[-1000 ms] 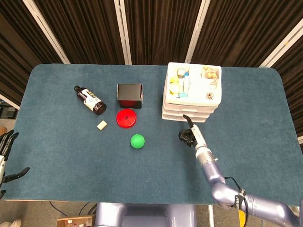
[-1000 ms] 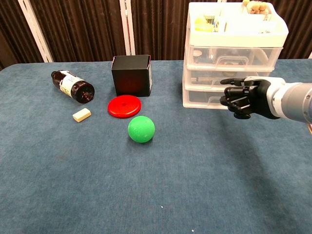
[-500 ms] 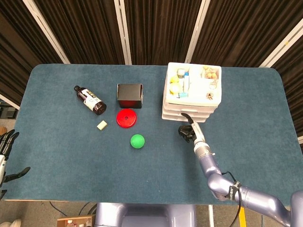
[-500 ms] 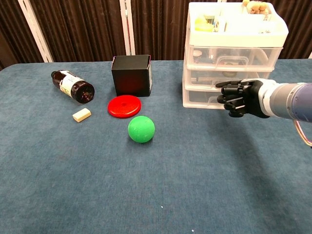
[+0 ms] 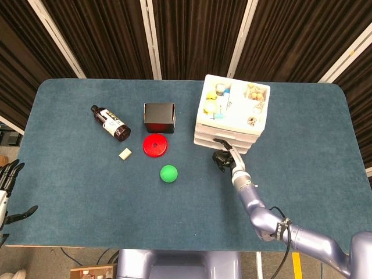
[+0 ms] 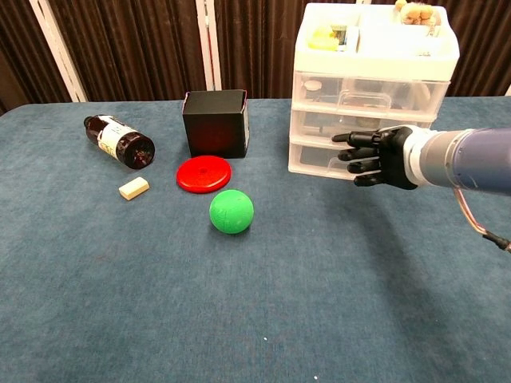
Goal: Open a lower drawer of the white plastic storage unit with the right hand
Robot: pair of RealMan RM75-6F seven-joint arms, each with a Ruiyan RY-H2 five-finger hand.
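Right hand empty, fingers spread, right at the storage unit's lower drawer; contact unclear. Left hand cropped, fingers apart.

We can read no text anywhere; the bottle lying on the surface carries a pale label with dark print, but its lettering is too small and blurred for us to make out in either view, and we find no legible marks on the drawer unit, the black box or the red disc
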